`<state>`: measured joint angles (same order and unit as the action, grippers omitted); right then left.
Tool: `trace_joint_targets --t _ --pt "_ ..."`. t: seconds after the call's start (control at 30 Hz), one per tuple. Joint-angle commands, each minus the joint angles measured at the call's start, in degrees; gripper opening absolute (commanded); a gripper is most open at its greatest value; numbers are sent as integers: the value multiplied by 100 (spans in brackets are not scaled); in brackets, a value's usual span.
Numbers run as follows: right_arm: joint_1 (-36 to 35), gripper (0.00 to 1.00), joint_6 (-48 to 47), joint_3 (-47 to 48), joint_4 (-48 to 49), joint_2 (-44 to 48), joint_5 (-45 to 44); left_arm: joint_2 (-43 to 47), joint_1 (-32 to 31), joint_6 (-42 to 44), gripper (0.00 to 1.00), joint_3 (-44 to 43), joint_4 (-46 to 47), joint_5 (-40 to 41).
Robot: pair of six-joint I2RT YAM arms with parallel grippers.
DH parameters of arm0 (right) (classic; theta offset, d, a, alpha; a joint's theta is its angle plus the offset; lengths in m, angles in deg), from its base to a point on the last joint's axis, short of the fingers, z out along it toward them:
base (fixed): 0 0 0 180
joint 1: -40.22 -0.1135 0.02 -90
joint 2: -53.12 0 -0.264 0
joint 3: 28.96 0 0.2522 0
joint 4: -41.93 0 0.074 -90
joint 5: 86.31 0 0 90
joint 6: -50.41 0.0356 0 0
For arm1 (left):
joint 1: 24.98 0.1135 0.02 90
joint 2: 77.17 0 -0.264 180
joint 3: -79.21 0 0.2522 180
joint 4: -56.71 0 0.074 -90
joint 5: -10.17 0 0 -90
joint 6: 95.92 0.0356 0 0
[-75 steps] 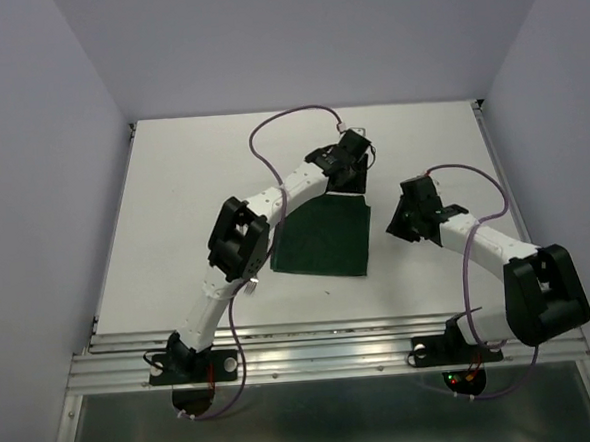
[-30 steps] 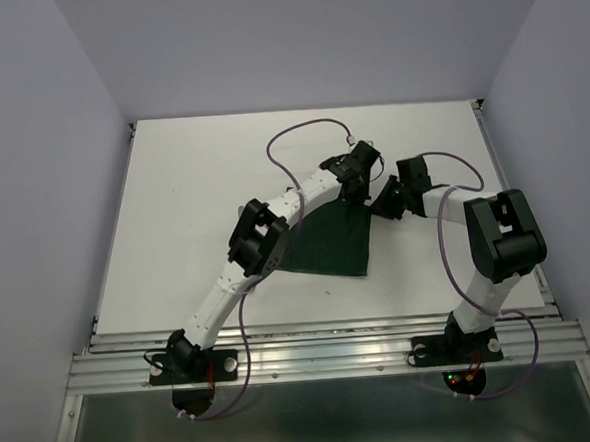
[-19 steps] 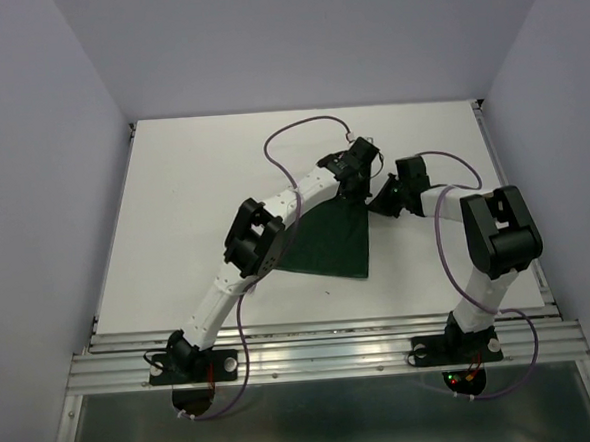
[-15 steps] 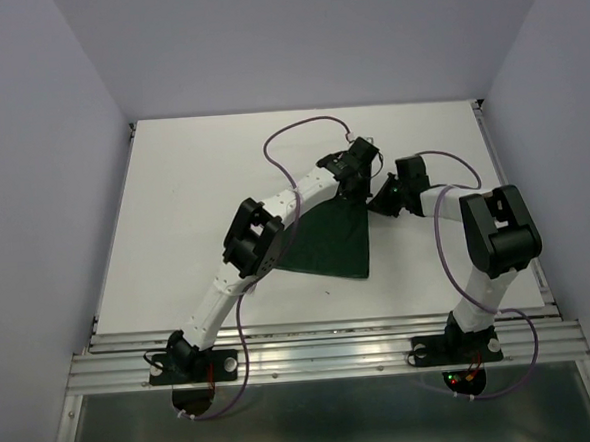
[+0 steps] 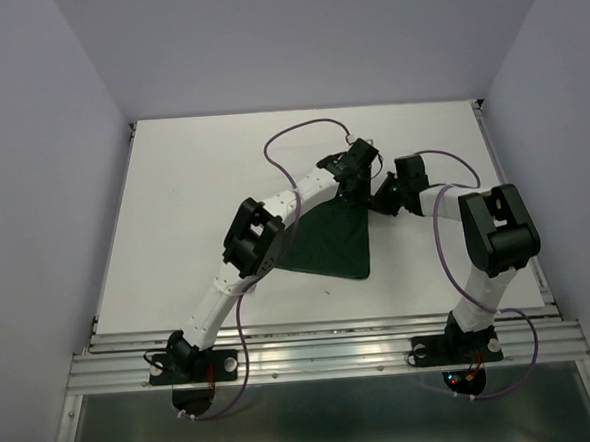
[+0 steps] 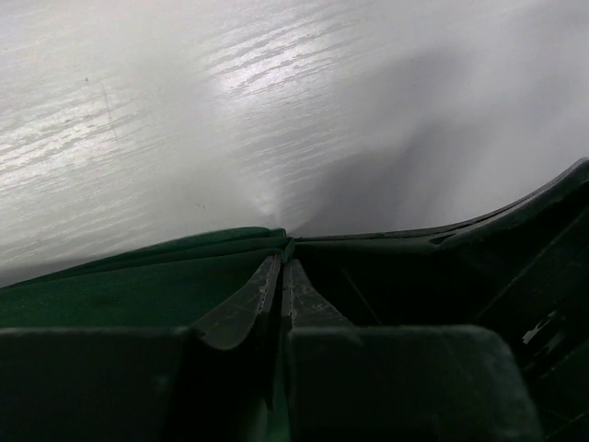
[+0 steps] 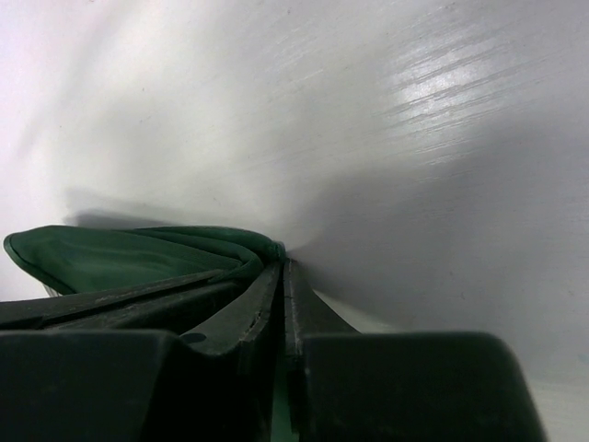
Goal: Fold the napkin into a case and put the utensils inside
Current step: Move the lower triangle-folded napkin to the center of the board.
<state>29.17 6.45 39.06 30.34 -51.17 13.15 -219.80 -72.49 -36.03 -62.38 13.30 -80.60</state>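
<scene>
Now, the napkin (image 5: 326,244) is lying on the table (image 5: 192,177), narrowing toward its far right corner, where both grippers are meeting. The left gripper (image 5: 353,184) is pinching the cloth's layered edge, fingers pressed together on it. Just beside it, the right gripper (image 5: 378,198) is clamping the same bunched folds. This fabric is looking light, thin and limp, so it's likely sagging and sliding when lifted; gripping corners and doubled edges is looking safest.

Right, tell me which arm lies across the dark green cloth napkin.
The left arm: its white links cross the left edge of the napkin; the right arm reaches over bare table.
</scene>
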Motion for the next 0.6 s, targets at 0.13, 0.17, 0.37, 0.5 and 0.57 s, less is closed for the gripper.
trace_joint_targets --t 0.13,0.17,0.37,0.5,0.57 --pt "-11 22 -139 -337 -472 444 -611 402 13 -13 44 -137 -129 271" --pt "-11 23 -183 -363 -498 601 -646 428 13 -13 47 -137 -155 288" --pt "50 25 -254 -653 -674 1121 -699 780 5 22 50 -128 -182 350" --pt "50 28 -341 -986 -806 1595 -576 1114 5 84 50 -58 -260 446" --pt "50 30 -429 -1180 -806 1971 -428 1377 13 154 50 82 -278 525"
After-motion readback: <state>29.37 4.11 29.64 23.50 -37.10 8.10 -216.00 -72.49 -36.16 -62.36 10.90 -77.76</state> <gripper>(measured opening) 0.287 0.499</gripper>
